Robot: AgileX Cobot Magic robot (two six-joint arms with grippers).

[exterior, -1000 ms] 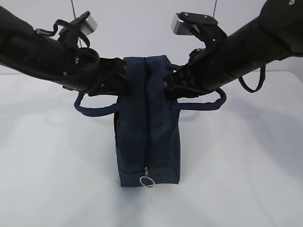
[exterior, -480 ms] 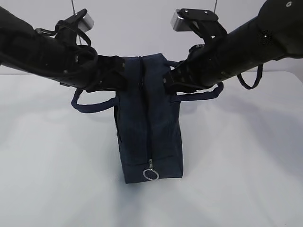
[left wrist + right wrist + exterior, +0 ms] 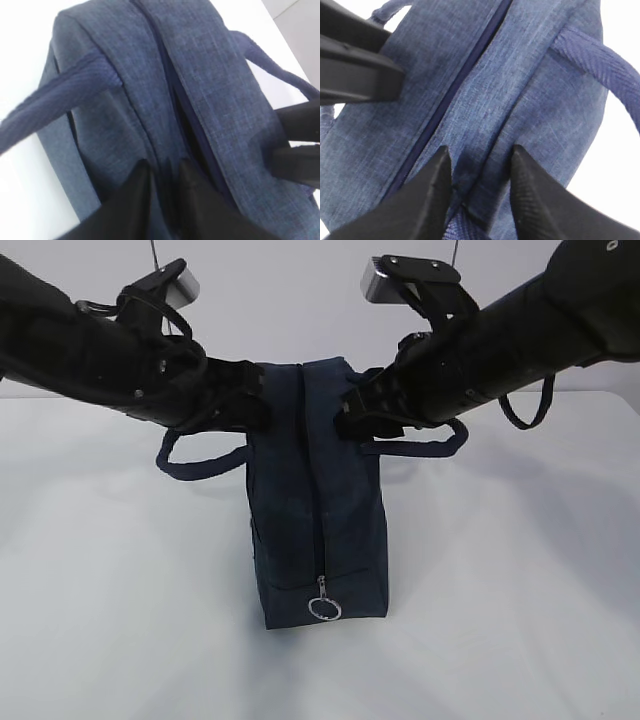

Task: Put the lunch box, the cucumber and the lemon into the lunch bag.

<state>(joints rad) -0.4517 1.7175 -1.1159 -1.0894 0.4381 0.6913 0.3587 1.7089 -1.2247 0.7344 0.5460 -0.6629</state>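
My two arms flank the lunch bag (image 3: 318, 490) as it stands upright on the white desk (image 3: 520, 570), and I have just let go of it. To the bag's left, my left gripper (image 3: 162, 175) has parted its jaws a little; they straddle a fold of navy fabric beside the zipper seam without pinching it. To the bag's right, my right gripper (image 3: 479, 172) has spread its jaws wider, a ridge of fabric lying slack between them. A second ago both were clenched on the top edge, holding the bag up; since then it has stayed at the same height, the ring pull (image 3: 322, 608) hanging at its near end. The zipper looks open. The lunch box, cucumber and lemon are nowhere in view, presumably inside, so the packing seems finished. No brand, label or writing is legible anywhere.
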